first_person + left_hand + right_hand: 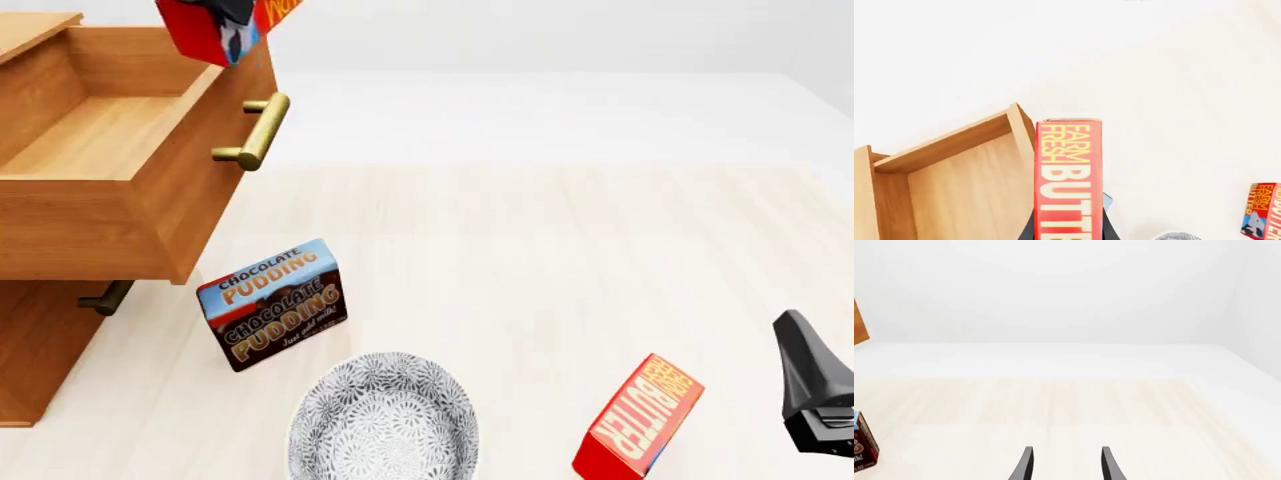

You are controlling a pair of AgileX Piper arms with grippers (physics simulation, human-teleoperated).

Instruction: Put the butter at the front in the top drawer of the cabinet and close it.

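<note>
At the far left we have the cabinet (34, 350) with its top drawer (94, 150) pulled open and nothing visible inside; the lower drawer (100, 297) beneath is shut. Above the top drawer's right front corner we carry the butter (220, 25), clamped in the left end effector (1069, 232), which shows only as dark fingers hugging the box. In our judgement, releasing now risks the box striking the drawer's front panel or handle (256, 132) and falling outside, since it hangs over the edge, not the well. Rightward on the tabletop (561, 230) stand the chocolate pudding box (274, 303), an empty patterned bowl (384, 420), and a second butter box (638, 420). The right end effector (1064, 465) rests near right, fingers parted, holding nothing.
</note>
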